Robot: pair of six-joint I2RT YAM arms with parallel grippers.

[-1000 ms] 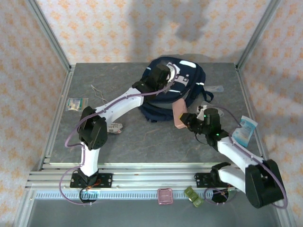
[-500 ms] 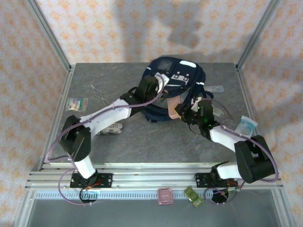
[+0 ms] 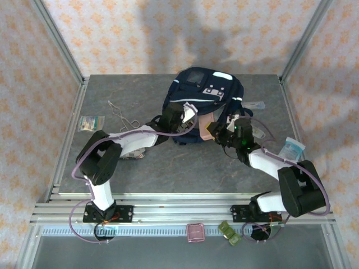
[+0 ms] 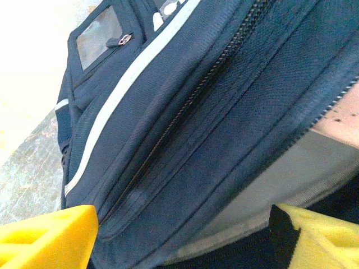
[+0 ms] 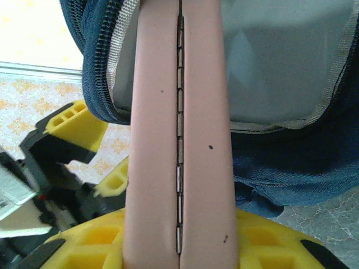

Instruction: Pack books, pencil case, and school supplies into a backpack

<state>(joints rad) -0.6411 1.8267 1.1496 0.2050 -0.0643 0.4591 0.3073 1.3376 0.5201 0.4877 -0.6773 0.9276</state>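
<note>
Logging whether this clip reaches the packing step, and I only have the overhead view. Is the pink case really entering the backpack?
Observer: Yes. From the right wrist, the pencil case runs past the open zip rim of the backpack, with grey lining beside it.
Operator: What holds it?
Observer: The right gripper, its yellow fingers clamped on the case's near end.
Operator: And the left gripper?
Observer: Its own camera shows its fingers spread wide, pinching nothing.
</note>
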